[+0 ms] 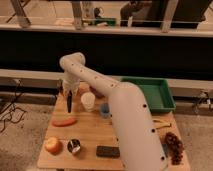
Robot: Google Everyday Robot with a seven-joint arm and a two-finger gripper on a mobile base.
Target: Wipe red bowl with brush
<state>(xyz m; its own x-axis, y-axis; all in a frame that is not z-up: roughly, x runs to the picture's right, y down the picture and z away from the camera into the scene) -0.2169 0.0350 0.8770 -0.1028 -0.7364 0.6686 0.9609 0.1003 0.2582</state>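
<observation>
My gripper (67, 93) is at the table's far left corner, below the white arm's bent wrist. It is shut on the brush (69, 103), a slim dark stick that hangs down from the fingers towards the tabletop. The red bowl is not plainly in view. A dark reddish rounded bit (96, 93) peeks out beside the arm, and I cannot tell whether it is that bowl.
On the wooden table (90, 132) are a white cup (88, 101), a carrot (64, 121), an apple (52, 145), a small metal cup (74, 146), a flat dark block (107, 151), a blue item (105, 110), a banana (161, 123) and grapes (174, 145). A green tray (152, 92) stands far right.
</observation>
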